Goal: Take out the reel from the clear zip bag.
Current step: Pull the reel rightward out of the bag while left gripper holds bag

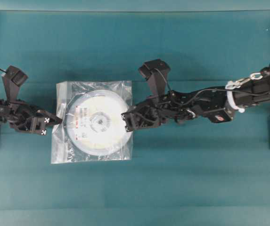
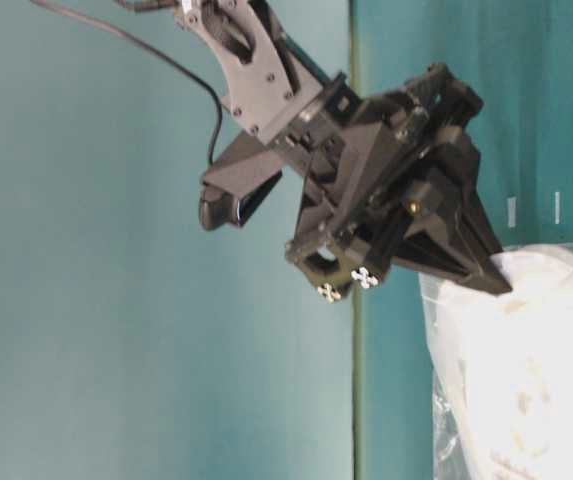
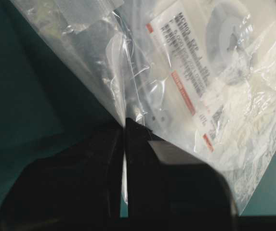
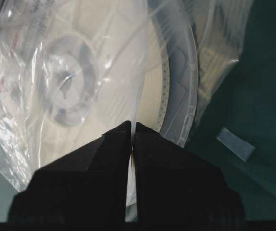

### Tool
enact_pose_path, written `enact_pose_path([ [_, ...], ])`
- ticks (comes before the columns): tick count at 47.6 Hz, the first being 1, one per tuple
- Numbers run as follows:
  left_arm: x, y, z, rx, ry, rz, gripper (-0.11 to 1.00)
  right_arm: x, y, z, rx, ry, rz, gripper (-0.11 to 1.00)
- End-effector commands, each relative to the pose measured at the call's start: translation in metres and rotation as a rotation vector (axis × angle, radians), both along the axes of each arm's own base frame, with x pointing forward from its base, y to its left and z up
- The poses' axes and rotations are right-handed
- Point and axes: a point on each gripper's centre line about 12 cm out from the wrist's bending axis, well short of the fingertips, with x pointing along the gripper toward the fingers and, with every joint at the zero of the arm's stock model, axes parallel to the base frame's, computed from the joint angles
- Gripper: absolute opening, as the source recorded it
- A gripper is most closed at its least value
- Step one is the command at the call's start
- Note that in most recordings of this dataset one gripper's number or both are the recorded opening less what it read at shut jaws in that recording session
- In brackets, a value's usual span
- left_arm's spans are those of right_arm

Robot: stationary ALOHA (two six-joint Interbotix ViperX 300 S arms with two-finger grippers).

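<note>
Closest to me, the left gripper (image 1: 54, 121) has its fingers (image 3: 104, 173) pressed together on the left edge of the square, crinkly clear zip bag (image 1: 64, 94), a thin fold of film caught between them in the left wrist view. Across from it the right gripper (image 1: 125, 120) comes in from the bag's right side with its fingers (image 4: 166, 178) likewise closed tight, a sliver of pale plastic running up between them. I judge that to be the rim of the reel, or bag film over it; the pictures don't let me separate the two.

The flat, round, white-translucent plastic reel (image 1: 97, 120) with its cream winding sits inside the bag, filling most of it, on the teal cloth worktop (image 1: 196, 188). It lies flat, broad face up, hub hole pointing at the ceiling. Being round it has no real long axis, and its white label with red marks (image 1: 80, 117) lies left of the hub, nearer the left gripper.

What worries me: if the right fingers have film as well as reel, a pull will drag bag and reel together and the left hold may slip off the slick plastic. A thin grip on the rim could also slide off. The bag is barely larger than the reel, so the rim may catch at the mouth

Beyond, bare teal cloth runs to the back edge
</note>
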Motion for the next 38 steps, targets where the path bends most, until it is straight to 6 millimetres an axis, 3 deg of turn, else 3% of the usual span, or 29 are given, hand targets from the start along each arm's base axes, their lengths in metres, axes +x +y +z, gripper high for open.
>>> enact_pose_path([
  [1, 0.000, 0.000, 0.000, 0.003, 0.003, -0.006, 0.00, -0.005, 0.000, 0.011, 0.001, -0.023, -0.006, 0.04],
  [17, 0.000, 0.000, -0.001, 0.003, 0.005, -0.006, 0.00, -0.047, -0.002, 0.011, 0.007, 0.021, -0.020, 0.04],
  [38, 0.000, 0.000, -0.001, 0.003, 0.010, -0.007, 0.00, -0.075, 0.002, 0.011, 0.015, 0.050, -0.019, 0.04],
])
